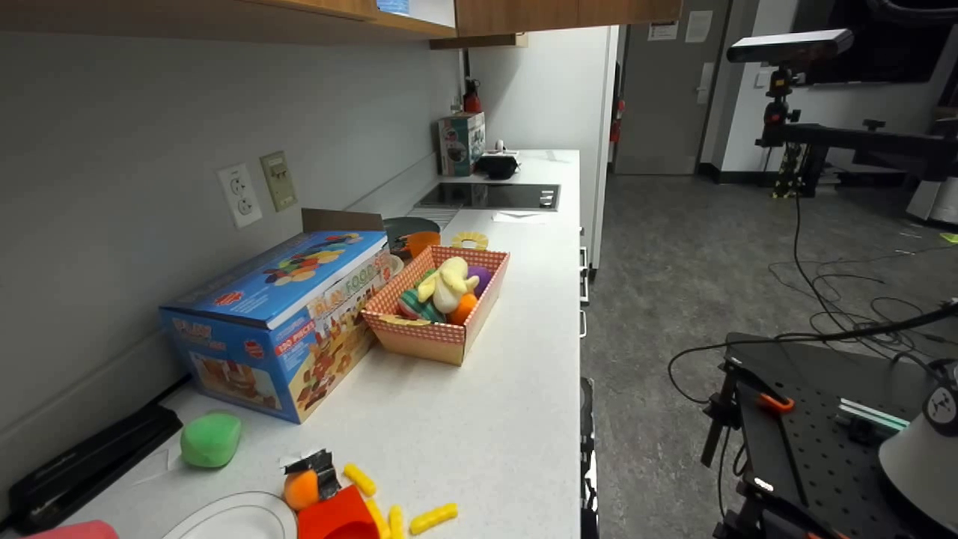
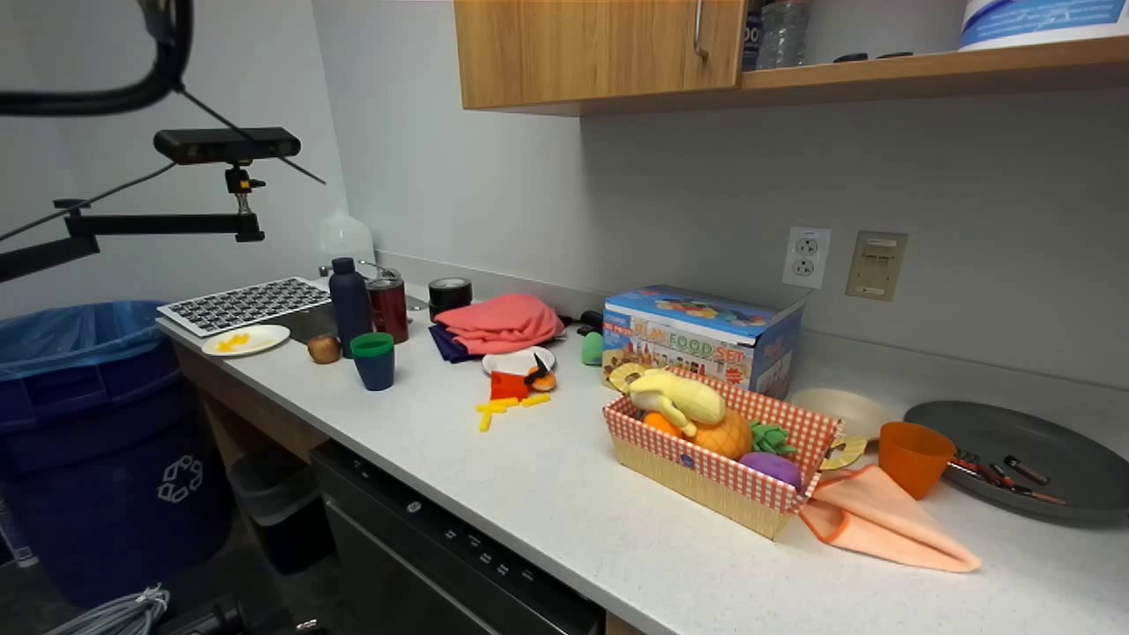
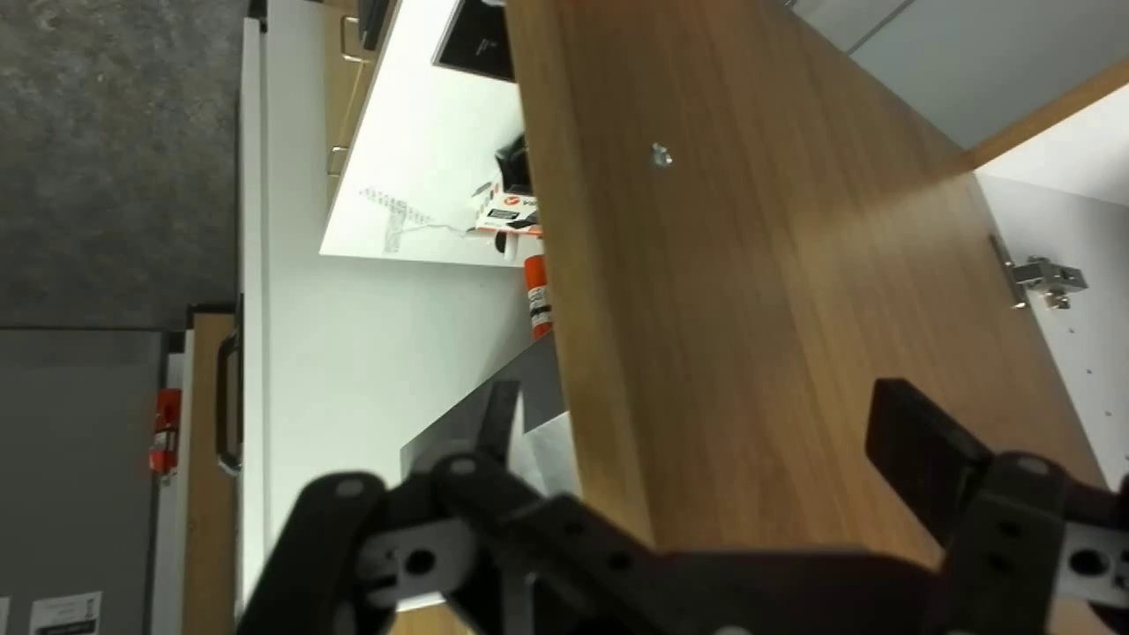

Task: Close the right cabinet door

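Right cabinet door: in the wrist view it stands open, its wooden inner face filling much of the frame, joined by a metal hinge to a pale cabinet wall on the right.
Gripper: fingers spread wide apart, one in front of the door's face, the other past the door's left edge; contact with the door cannot be told.
Counter: white, seen beyond that left edge, with part of a black cooktop.
Red cylinder: partly hidden by the same edge.
Wood panels: in an exterior view, along the top, cut off by the frame; which is the right cabinet door cannot be told.
Box: blue, on the counter near the wall.
Basket: checked rim, just beside the box, holding toy food.
Green toy: near the box.
Plate: white, beside a red fry holder; yellow fries lie near.
Robot base: white, lower right, on a dark platform.
Handled door: in an exterior view, closed, next to a shelf.
Dark bottle: upright, beside a red tumbler.
Pink cloth: heaped near the wall.
Orange cup: upright, at the edge of a dark plate.
Peach napkin: beside the basket's end.
Blue bin: by the counter's far end.
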`<action>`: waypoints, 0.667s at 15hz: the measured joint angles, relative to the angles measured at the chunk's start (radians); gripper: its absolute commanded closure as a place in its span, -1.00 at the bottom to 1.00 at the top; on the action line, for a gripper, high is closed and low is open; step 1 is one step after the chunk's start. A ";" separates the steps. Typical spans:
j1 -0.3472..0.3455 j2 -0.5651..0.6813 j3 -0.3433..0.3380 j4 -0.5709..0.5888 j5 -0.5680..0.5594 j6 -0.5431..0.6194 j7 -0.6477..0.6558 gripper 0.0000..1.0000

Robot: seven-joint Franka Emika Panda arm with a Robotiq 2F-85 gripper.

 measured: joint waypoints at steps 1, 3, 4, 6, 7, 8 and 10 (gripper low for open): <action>0.019 0.014 -0.015 0.031 0.039 -0.036 -0.024 -1.00; 0.047 0.036 -0.045 0.089 0.103 -0.121 -0.071 -1.00; 0.059 0.041 -0.058 0.113 0.134 -0.166 -0.096 -1.00; 0.079 0.045 -0.079 0.151 0.190 -0.254 -0.139 -1.00; 0.089 0.046 -0.088 0.169 0.220 -0.307 -0.154 -1.00; 0.099 0.045 -0.094 0.184 0.249 -0.359 -0.170 -1.00; 0.115 0.044 -0.099 0.203 0.295 -0.441 -0.197 -1.00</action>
